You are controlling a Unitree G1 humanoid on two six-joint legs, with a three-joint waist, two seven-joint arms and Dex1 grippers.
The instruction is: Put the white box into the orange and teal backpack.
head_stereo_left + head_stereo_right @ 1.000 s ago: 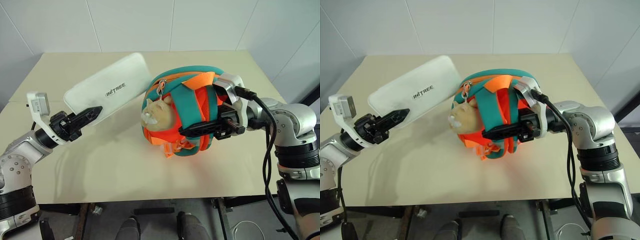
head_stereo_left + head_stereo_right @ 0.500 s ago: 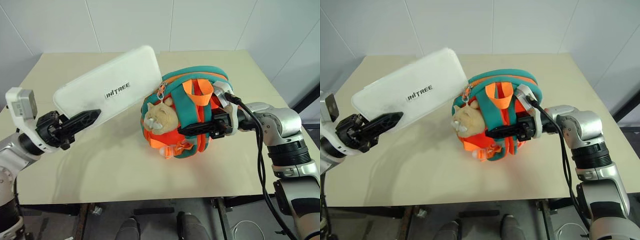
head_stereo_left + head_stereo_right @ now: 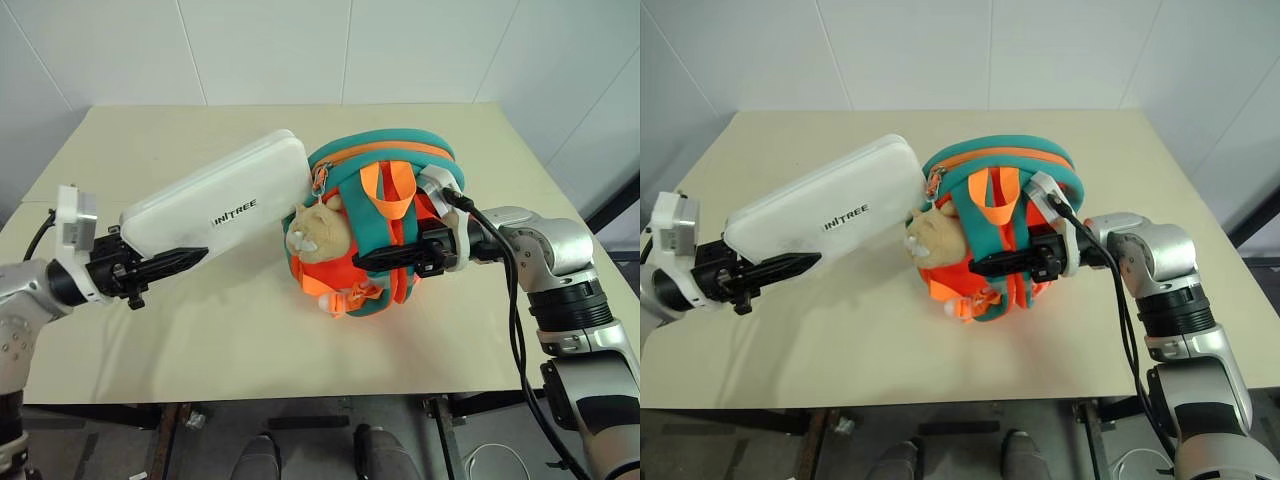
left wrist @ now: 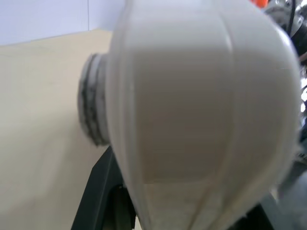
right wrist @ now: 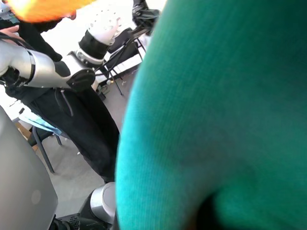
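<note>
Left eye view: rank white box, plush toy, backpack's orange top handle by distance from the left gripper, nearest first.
From the left gripper:
1. White box: held in its jaws, slanting up toward the backpack.
2. Plush toy: on the backpack's near-left face, just past the box's far end.
3. Orange top handle: on the orange and teal backpack, toward the right gripper.

Both head views looked down from above onto the same beige tabletop (image 3: 250, 340); the left wrist view sat pressed close behind the flat white plastic box (image 4: 201, 110), the right against teal backpack fabric (image 5: 225, 124)
</note>
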